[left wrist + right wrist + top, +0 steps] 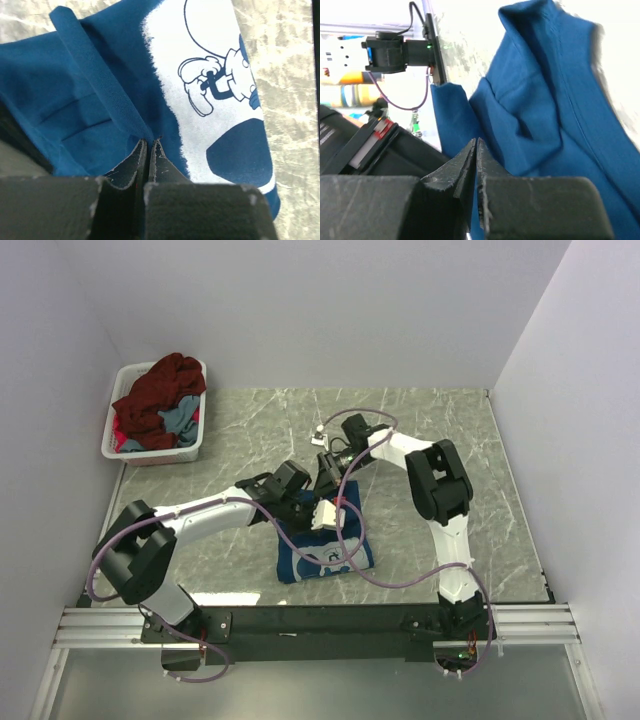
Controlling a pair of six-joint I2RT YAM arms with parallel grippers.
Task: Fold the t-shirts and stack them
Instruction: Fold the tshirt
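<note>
Robot lab test cell: plain white partition walls (300,310), marble-look tabletop (470,440), aluminium mounting rail (100,628)

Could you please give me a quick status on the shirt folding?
Left end effector and right end effector shut on blue t-shirt. Shirt partly folded, mid-table. Other shirts in white basket. Nothing blocking.

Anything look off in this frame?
Nothing spilled or damaged. The blue shirt lies rumpled and crooked mid-table, with a fold bunched at the left gripper. At the far left, the red shirt is heaped above the rim of the basket.
</note>
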